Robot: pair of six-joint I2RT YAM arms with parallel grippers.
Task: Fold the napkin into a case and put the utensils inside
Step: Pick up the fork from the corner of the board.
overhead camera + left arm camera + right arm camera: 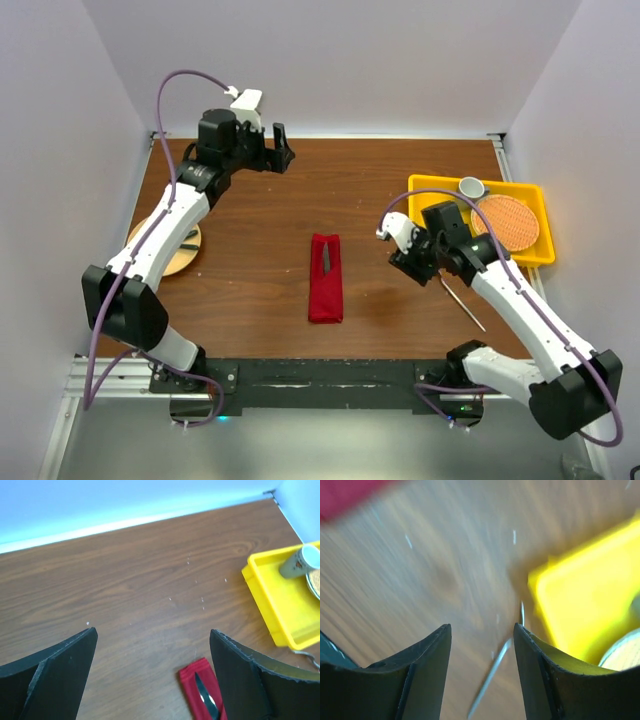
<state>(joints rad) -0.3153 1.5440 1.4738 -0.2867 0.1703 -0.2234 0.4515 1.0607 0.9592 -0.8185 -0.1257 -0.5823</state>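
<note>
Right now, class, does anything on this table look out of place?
Yes: one slim silver utensil lies loose on the table near the yellow tray corner, apart from the red case, where another piece already shows at the open end.

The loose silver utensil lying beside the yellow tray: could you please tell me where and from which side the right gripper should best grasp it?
Probably mid-shaft on the utensil, straight down from above with the right gripper, jaws across its narrow width. It lies flat on the table, and one end crowds the yellow tray.
</note>
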